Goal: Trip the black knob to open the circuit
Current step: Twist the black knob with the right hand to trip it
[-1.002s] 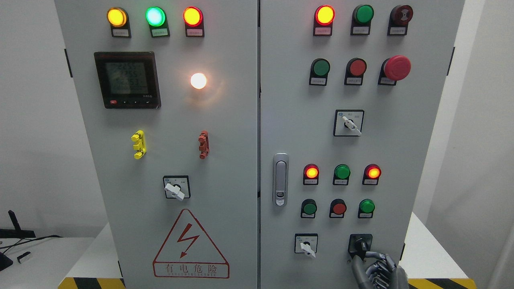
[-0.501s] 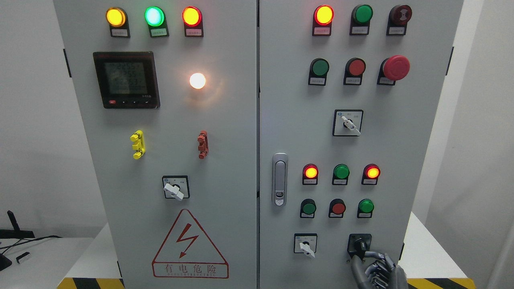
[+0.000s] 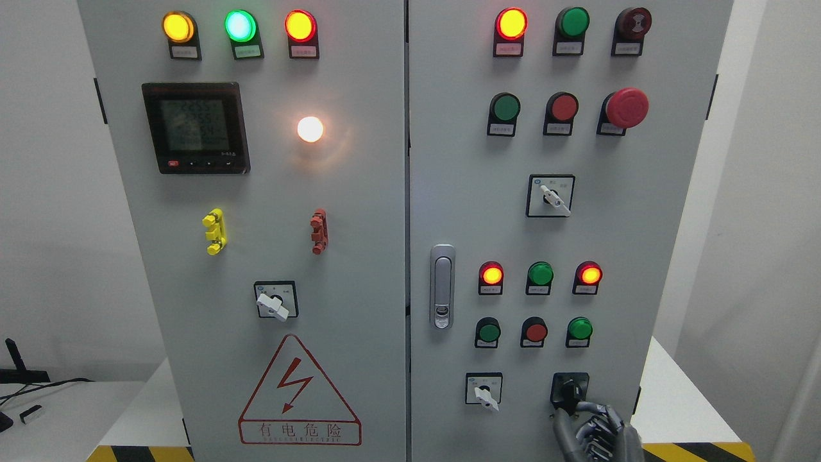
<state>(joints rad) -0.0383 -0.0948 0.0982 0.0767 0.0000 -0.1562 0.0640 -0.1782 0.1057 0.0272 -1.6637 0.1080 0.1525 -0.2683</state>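
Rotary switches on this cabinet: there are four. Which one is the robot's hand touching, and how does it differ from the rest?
The black knob at the right door's bottom right, where the right hand reaches it. It is all black; the other three have white handles.

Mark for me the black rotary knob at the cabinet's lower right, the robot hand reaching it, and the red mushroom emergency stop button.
black rotary knob (image 3: 570, 389), head view, on its handle.
right hand (image 3: 598, 431), head view, on the curled fingers' knuckles.
red mushroom emergency stop button (image 3: 626, 107), head view, on the cap's centre.
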